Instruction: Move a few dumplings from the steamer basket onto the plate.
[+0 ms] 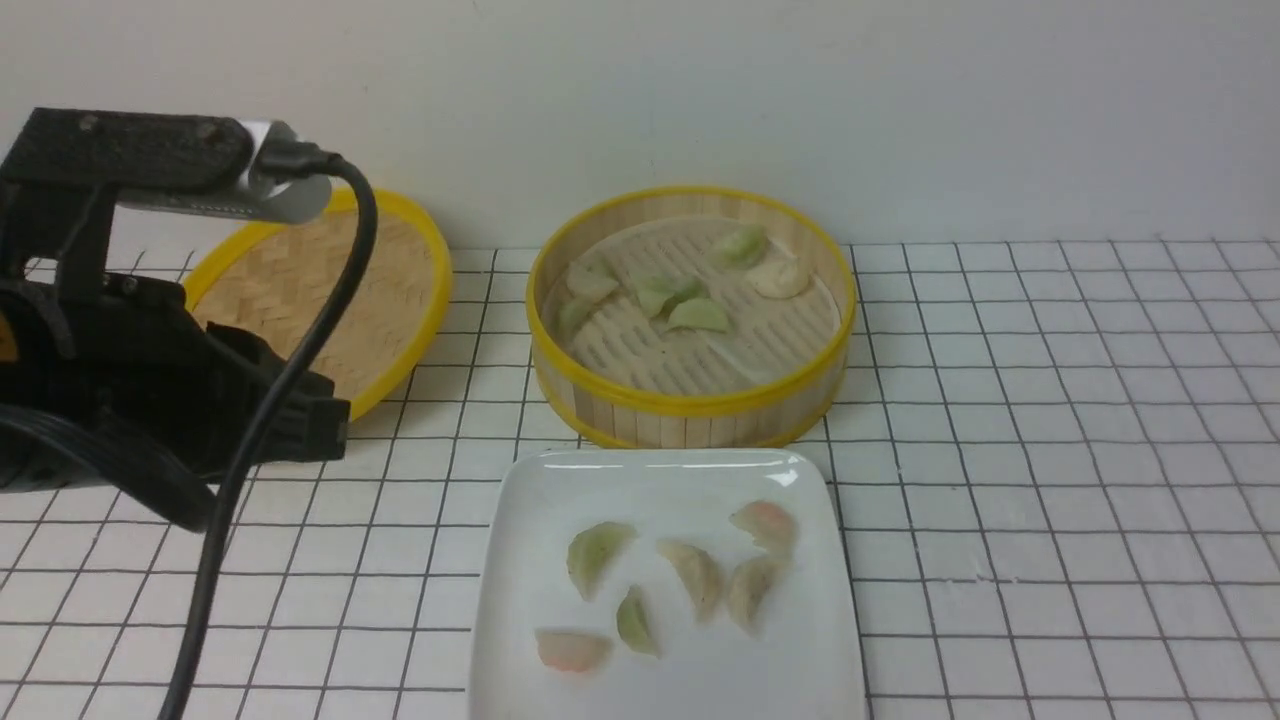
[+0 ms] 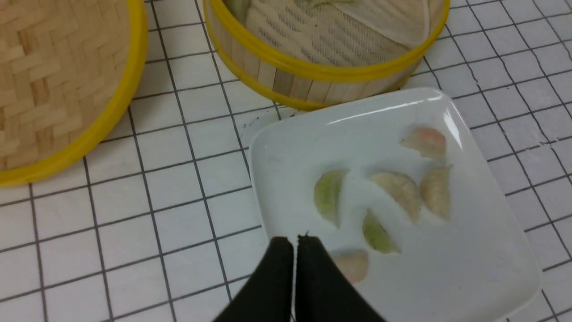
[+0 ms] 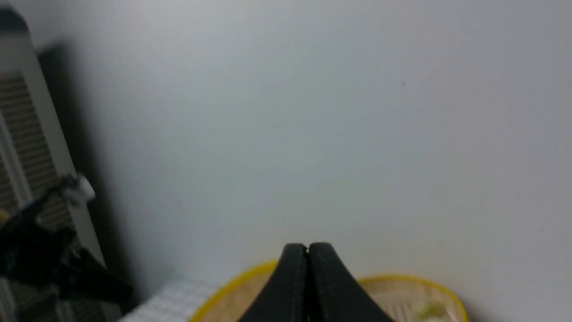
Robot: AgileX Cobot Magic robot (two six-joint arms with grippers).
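I have a white tiled table (image 1: 1050, 450) in front of me, set against a plain wall (image 1: 900, 100). My left arm (image 1: 120, 380) fills the left side of the front view. Behind it, at the far left, the woven lid (image 1: 400, 270) lies flat. The steamer (image 1: 690, 405) stands upright at the far middle. The plate (image 1: 660, 480) sits just in front of it, close to its base.

The left gripper (image 2: 295, 241) is clenched on nothing, with its jaws pressed together. It hangs well above the table, to the left of the plate, and its wrist view looks towards the plate. The right gripper (image 3: 307, 248) is also squeezed tight and empty. It points at the wall, and the steamer's yellow rim shows behind its tips.

Inside the steamer are green dumplings (image 1: 698, 315) and one cream piece (image 1: 778, 278).

Six pieces lie on the plate. The far pink dumpling (image 1: 765, 522) sits toward the far right corner, its long axis running roughly left to right, well apart from either gripper. The near pink dumpling (image 1: 572, 650) lies at the near left, also lengthwise left to right. In the left wrist view it appears just beside the left fingertips, partly hidden by one finger and not between the jaws. Between the two pink ones lie two green pieces (image 1: 597, 552) and two speckled pieces (image 1: 695, 575), mostly pointing near to far.
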